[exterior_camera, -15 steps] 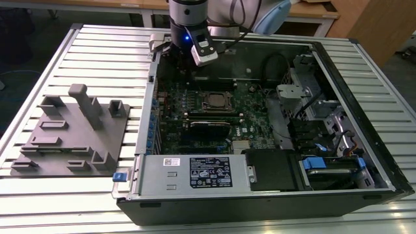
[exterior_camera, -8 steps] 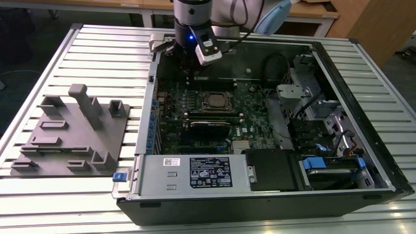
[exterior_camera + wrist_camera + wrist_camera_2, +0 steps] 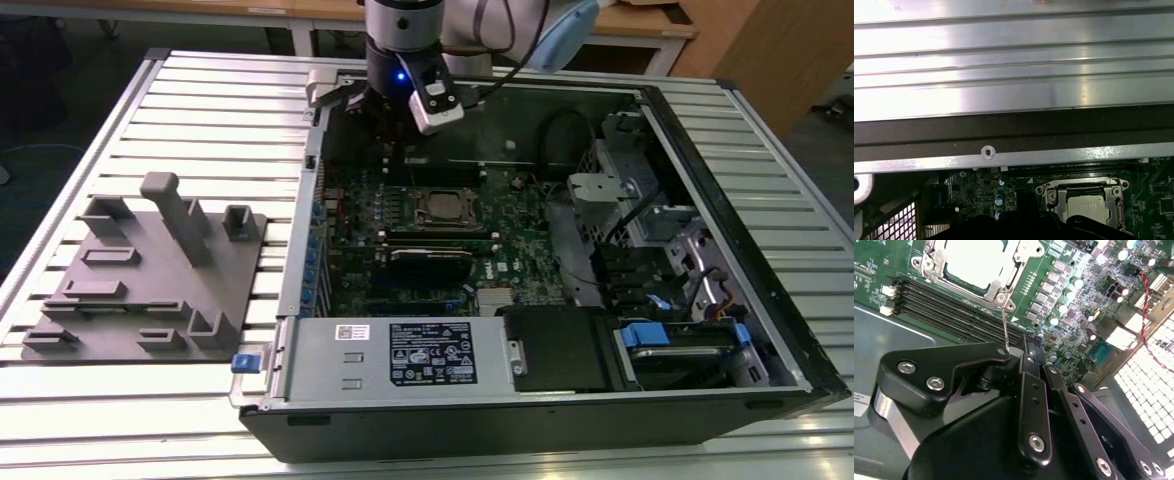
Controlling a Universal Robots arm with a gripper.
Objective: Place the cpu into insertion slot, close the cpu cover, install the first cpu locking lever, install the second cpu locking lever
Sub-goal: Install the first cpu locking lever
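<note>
The cpu (image 3: 974,260) lies in its socket on the green motherboard, its silver-grey top showing through the window of the cpu cover (image 3: 1004,287), which lies flat over it. In the exterior view the socket (image 3: 447,208) sits mid-board. A thin wire locking lever (image 3: 1004,327) stands up from the socket's corner, and its free end meets the black body of my gripper (image 3: 1026,342). The fingers (image 3: 1029,390) converge to a shut tip beside the lever. My gripper (image 3: 387,145) hangs near the case's far wall. The first wrist view also has the cpu (image 3: 1086,205) and the cover (image 3: 1114,192).
The open computer case (image 3: 747,380) lies on a ridged aluminium table (image 3: 214,110). A labelled power supply box (image 3: 400,355) sits at its near side, drive cages (image 3: 667,340) on the exterior view's right. Black memory slots (image 3: 954,305) run beside the socket. A grey fixture plate (image 3: 147,270) lies outside.
</note>
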